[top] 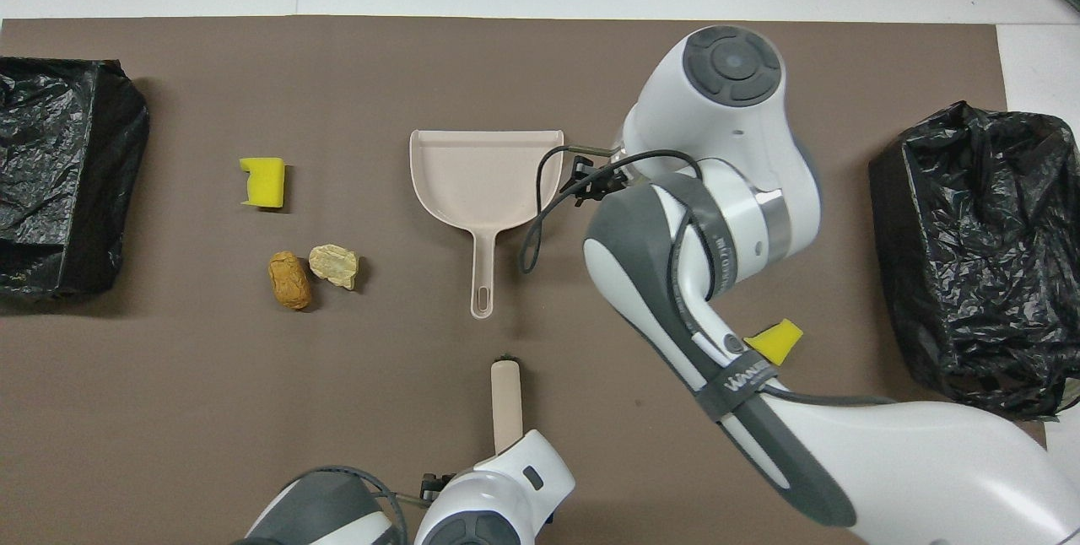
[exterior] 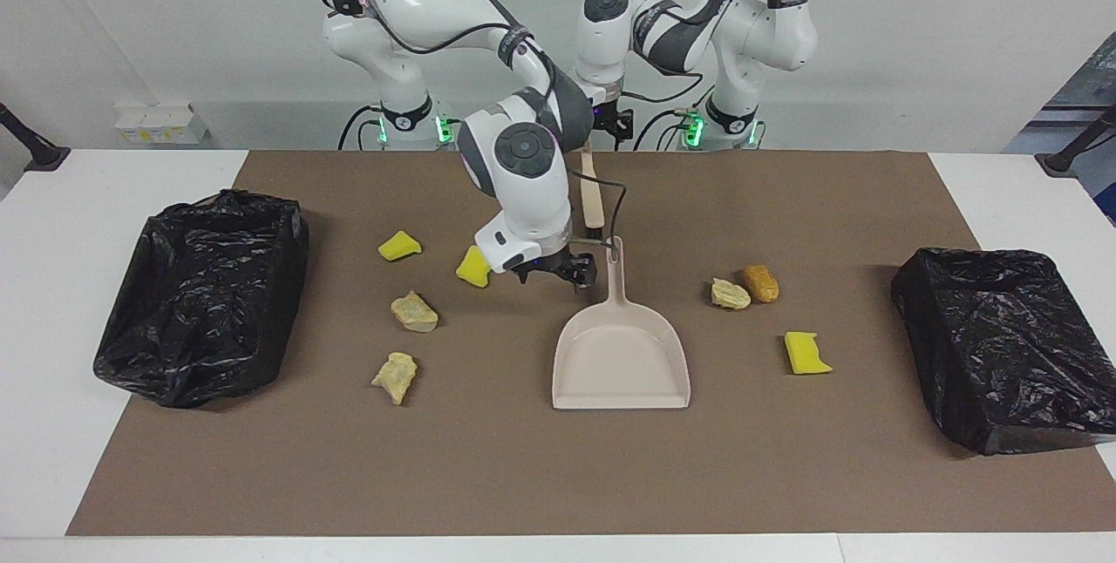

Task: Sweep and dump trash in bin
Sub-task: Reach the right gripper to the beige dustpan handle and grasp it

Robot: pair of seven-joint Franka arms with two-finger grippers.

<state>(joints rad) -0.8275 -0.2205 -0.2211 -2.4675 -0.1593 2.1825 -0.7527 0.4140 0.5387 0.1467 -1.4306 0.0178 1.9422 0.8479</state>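
Observation:
The beige dustpan [exterior: 621,354] [top: 485,169] lies mid-mat, handle toward the robots. My right gripper [exterior: 555,275] hangs open just beside the dustpan's pan, holding nothing. The beige brush [exterior: 593,197] [top: 506,402] lies nearer to the robots than the dustpan. My left gripper [exterior: 613,120] is open over its handle end, partly hidden by the right arm. Trash lies scattered: yellow sponge chunks [exterior: 399,246] [exterior: 473,267] [exterior: 806,353] [top: 263,181], beige lumps [exterior: 413,311] [exterior: 395,376] [exterior: 730,294] and an orange lump [exterior: 761,282] [top: 289,280]. In the overhead view the right arm covers some pieces.
A black-bagged bin [exterior: 205,293] [top: 979,250] stands at the right arm's end of the brown mat. Another black-bagged bin [exterior: 1003,345] [top: 59,174] stands at the left arm's end. White table borders the mat.

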